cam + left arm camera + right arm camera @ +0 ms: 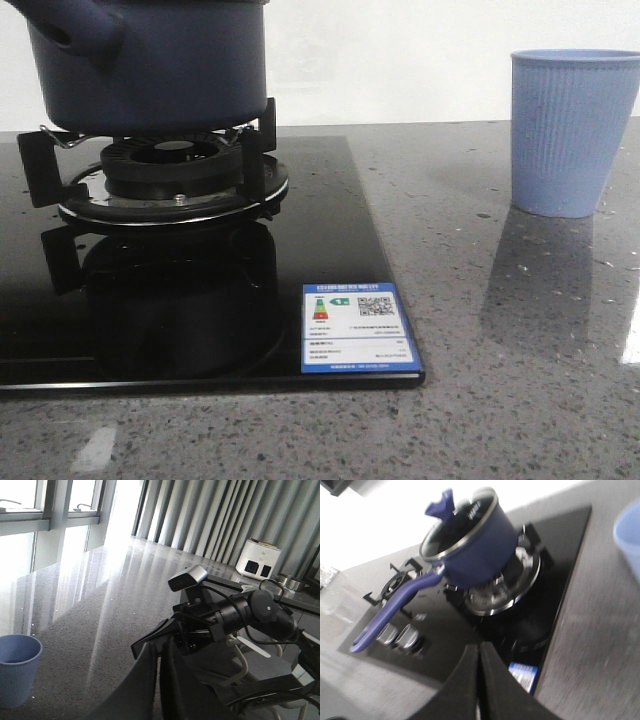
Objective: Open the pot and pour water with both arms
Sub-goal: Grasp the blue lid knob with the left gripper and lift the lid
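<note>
Pot on the burner, both my claws pressed narrow and empty.

From the front, the dark blue pot [150, 65] sits on the black burner grate [165, 175] at about ten o'clock, on a glossy black glass cooktop [60, 320] whose energy label [357, 328] lies near its front corner. The cooktop rests on a speckled grey stone counter [520, 400], and a light blue ribbed cup [570, 130] stands well apart at two o'clock before a plain pale wall [400, 60]. My right claw [479, 665] hangs above the cooktop, fingers together, gripping nothing; its camera shows the pot's glass lid [457, 522] on, the long handle [395, 605] reaching toward two knobs [397, 636]. My left claw [157, 675] is likewise closed up and bare, over counter bright with window [30, 500] glare, grey curtains [220, 515] and a white appliance [257, 557] beyond.
</note>
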